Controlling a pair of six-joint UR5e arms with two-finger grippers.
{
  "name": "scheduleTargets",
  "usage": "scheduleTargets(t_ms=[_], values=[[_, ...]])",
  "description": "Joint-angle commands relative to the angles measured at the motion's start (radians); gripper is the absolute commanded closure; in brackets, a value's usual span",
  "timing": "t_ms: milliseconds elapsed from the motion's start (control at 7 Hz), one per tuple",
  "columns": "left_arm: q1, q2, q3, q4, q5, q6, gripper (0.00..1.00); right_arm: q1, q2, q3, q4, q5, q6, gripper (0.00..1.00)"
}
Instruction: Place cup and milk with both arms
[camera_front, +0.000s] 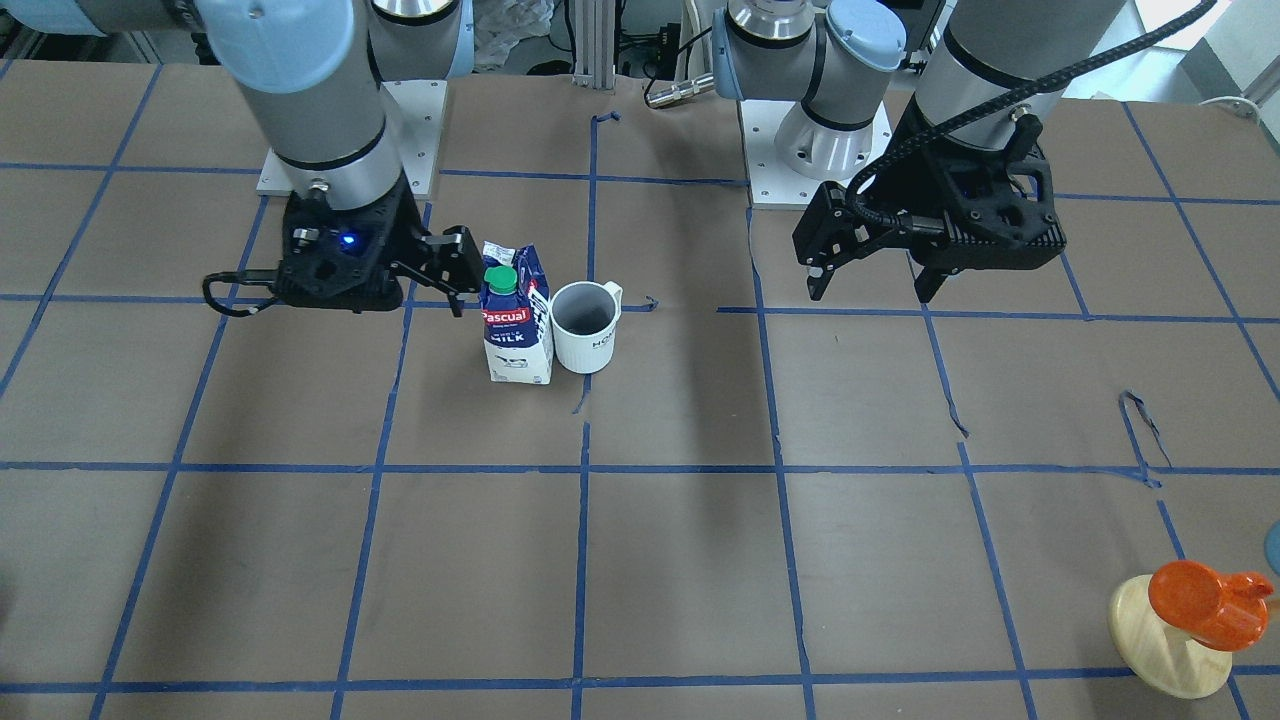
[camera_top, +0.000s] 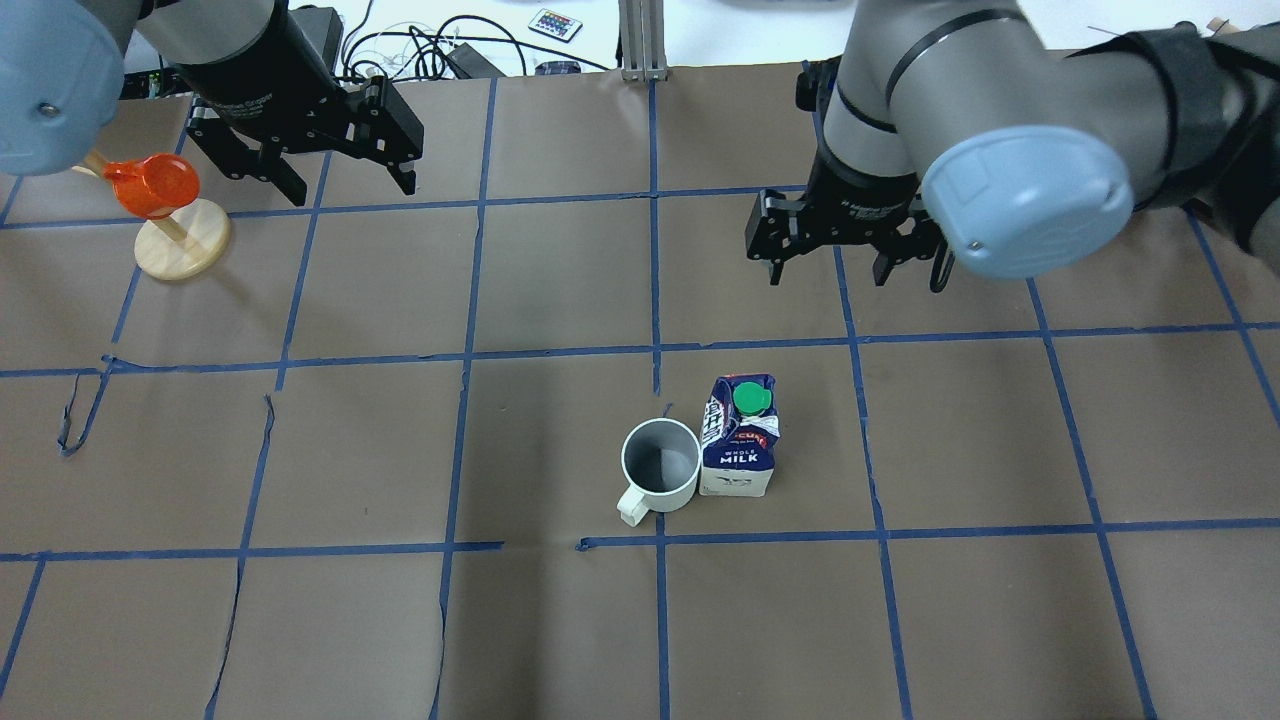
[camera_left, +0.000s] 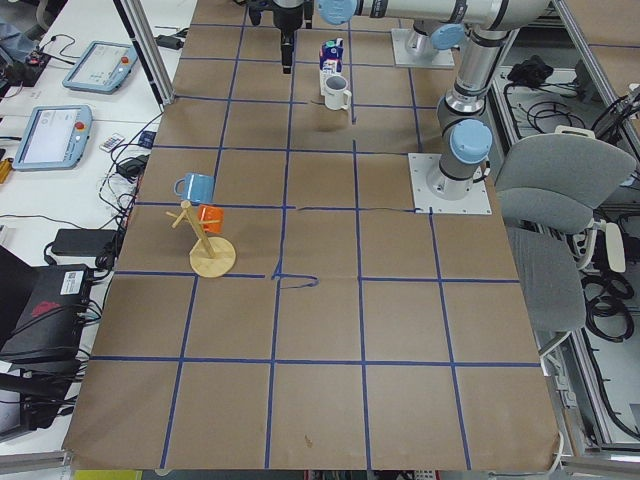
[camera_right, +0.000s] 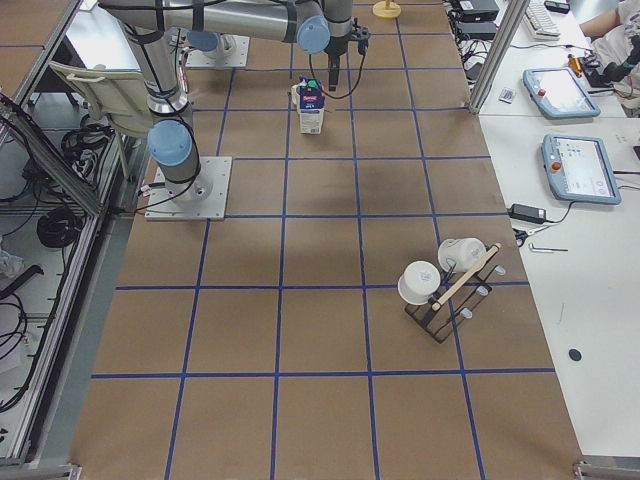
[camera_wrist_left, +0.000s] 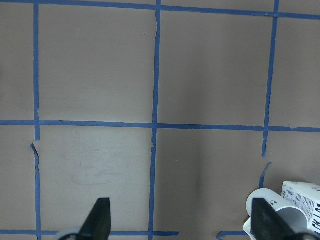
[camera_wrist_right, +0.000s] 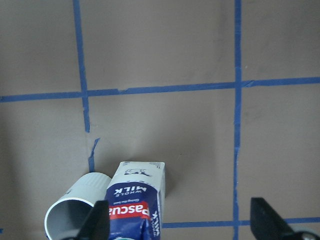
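Note:
The white cup (camera_top: 659, 467) with a dark grey inside stands upright on the brown table, its handle toward the robot. The blue and white milk carton (camera_top: 740, 437) with a green cap stands upright, touching the cup's side. Both also show in the front view, the cup (camera_front: 585, 326) and the milk (camera_front: 517, 325). My right gripper (camera_top: 830, 272) is open and empty, raised above the table and apart from the carton; its wrist view shows the milk (camera_wrist_right: 135, 200) and the cup (camera_wrist_right: 75, 212) below. My left gripper (camera_top: 350, 185) is open and empty, raised far to the left of both.
An orange cup (camera_top: 150, 186) hangs on a wooden stand with a round base (camera_top: 183, 251) at the far left, well away from my left gripper. A blue mug (camera_left: 193, 186) hangs on the same stand. A rack with white cups (camera_right: 445, 282) stands at the right end. Blue tape lines cross the table.

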Motion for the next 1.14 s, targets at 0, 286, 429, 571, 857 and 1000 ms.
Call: scheduleTargets(t_ms=[0,286,429,571,857,1000], values=[[0.000,0.004,-0.002,0.000,0.001,-0.002,0.00,-0.102,-0.022,-0.092,0.136,-0.006,-0.159,0.00],[0.000,0.005,-0.003,-0.016,0.006,0.001,0.00,-0.144,-0.037,-0.096,0.171,-0.063,-0.239,0.00],[0.000,0.005,-0.002,-0.017,0.018,0.000,0.00,-0.146,-0.059,-0.092,0.182,-0.066,-0.241,0.00],[0.000,0.004,-0.002,-0.028,0.018,-0.002,0.00,-0.141,-0.068,-0.104,0.211,-0.065,-0.230,0.00],[0.000,0.005,-0.002,-0.028,0.018,-0.002,0.00,-0.137,-0.103,-0.103,0.219,-0.053,-0.229,0.00],[0.000,0.005,-0.002,-0.028,0.018,0.000,0.00,-0.137,-0.103,-0.103,0.219,-0.054,-0.229,0.00]])
